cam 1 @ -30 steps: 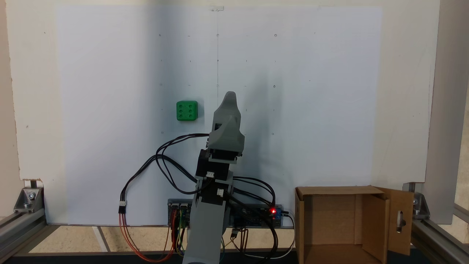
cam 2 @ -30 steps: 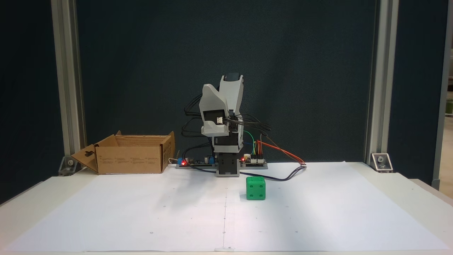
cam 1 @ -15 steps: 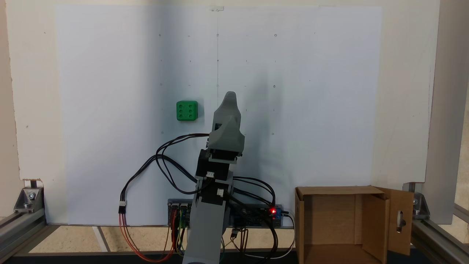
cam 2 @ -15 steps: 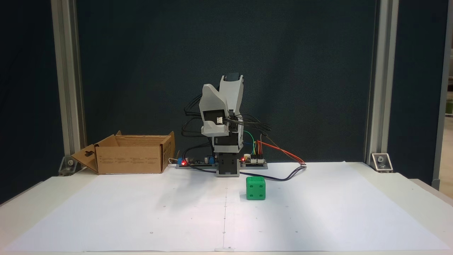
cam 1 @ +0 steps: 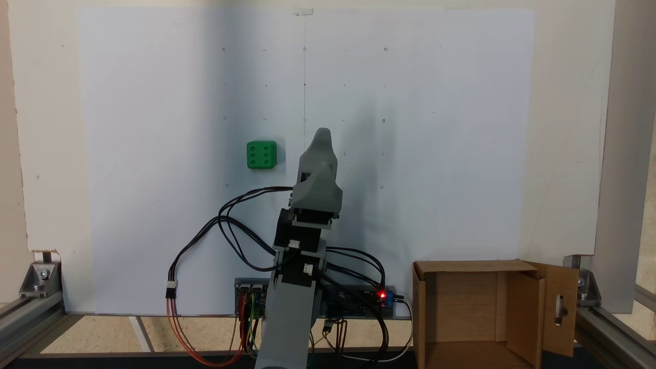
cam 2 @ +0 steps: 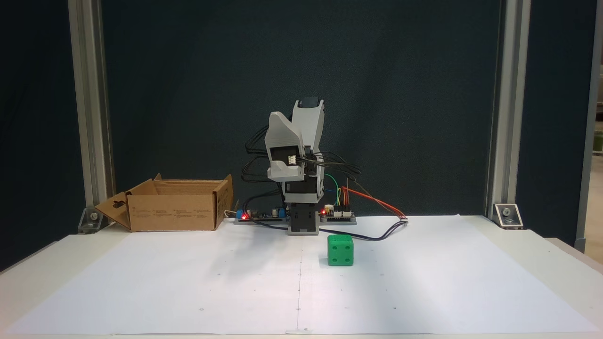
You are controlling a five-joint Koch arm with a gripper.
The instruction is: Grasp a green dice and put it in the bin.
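in the middle of the top-down fixed view the arm (cam 1: 302, 246) rises from the lower edge of the frame and ends in the fingers (cam 1: 322, 134), which point toward the top of the frame. only one grey tip shows there, so i cannot tell whether the fingers are apart or together. the green dice (cam 1: 262, 155) sits on the white paper (cam 1: 435, 128) just left of that tip and a little below it in the frame, six dots up, its sides square to the frame. it is a cube, so it has no long axis to line up with. by my reading the coming move turns on that sideways gap: the fingers must swing left and come down over the dice. nothing lies between them. the bin (cam 1: 476, 307) stands open at the lower right, well apart from the dice, on the other side of the arm. black cables (cam 1: 230, 225) loop at the arm's left, below the dice.

in the front-on fixed view the arm (cam 2: 301, 160) is folded upright at centre, its fingers tucked high and hard to make out. the dice (cam 2: 340, 251) rests on the worktop (cam 2: 28, 268) below and right of it, near the base (cam 2: 303, 221). the bin (cam 2: 174, 205) sits at the left, and a cable (cam 2: 377, 235) trails behind the dice.
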